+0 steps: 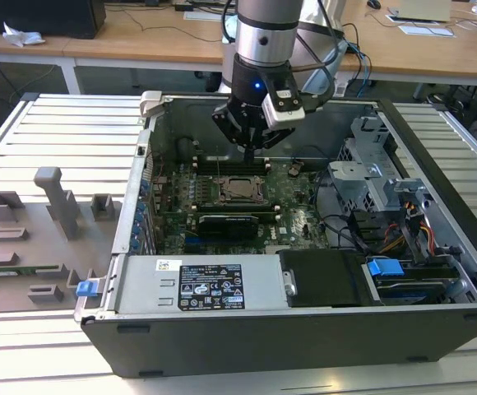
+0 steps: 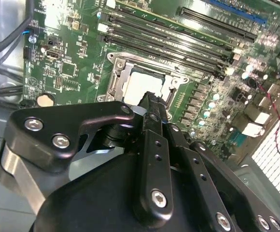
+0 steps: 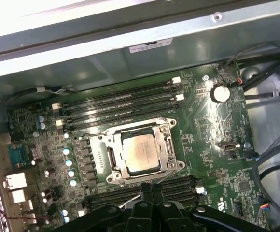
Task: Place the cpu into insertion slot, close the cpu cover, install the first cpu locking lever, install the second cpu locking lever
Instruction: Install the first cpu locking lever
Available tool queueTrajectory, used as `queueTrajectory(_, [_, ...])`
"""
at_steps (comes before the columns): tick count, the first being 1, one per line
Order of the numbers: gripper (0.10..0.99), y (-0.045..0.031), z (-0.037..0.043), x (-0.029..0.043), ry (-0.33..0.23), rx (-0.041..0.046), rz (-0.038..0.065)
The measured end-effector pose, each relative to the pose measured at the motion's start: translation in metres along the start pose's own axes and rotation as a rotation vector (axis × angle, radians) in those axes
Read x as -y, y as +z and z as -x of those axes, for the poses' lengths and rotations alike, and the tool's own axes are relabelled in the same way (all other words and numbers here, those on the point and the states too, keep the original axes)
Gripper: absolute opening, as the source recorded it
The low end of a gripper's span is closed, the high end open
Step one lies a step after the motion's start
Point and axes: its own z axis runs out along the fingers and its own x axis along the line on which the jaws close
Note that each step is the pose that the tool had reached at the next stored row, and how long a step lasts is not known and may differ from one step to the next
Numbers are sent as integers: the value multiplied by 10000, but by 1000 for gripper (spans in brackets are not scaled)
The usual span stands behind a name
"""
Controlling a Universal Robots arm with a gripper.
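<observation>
Cpu (image 3: 141, 153), small silver-grey square chip, sits in dark square insertion slot (image 3: 113, 158) under thin steel-frame cpu cover (image 3: 171, 145). Black gripper (image 3: 152, 187), fingers pressed together, empty, hovers just beside slot. Risk: closed tips slip, gouge green motherboard (image 3: 212, 145).

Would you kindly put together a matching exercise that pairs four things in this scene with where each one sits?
Things: 1 cpu; 2 cpu cover; 3 gripper; 4 grey blocks.
Places: A outside the case, on the exterior view's left; B poised above the motherboard; C lying flat, framing the chip; D inside the frame's window.
Pairs: 1-D; 2-C; 3-B; 4-A.
</observation>
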Motion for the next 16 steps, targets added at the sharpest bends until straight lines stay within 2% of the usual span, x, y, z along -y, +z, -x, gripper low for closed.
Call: queueTrajectory(16, [106, 0, 0, 0, -1682, 53, -18])
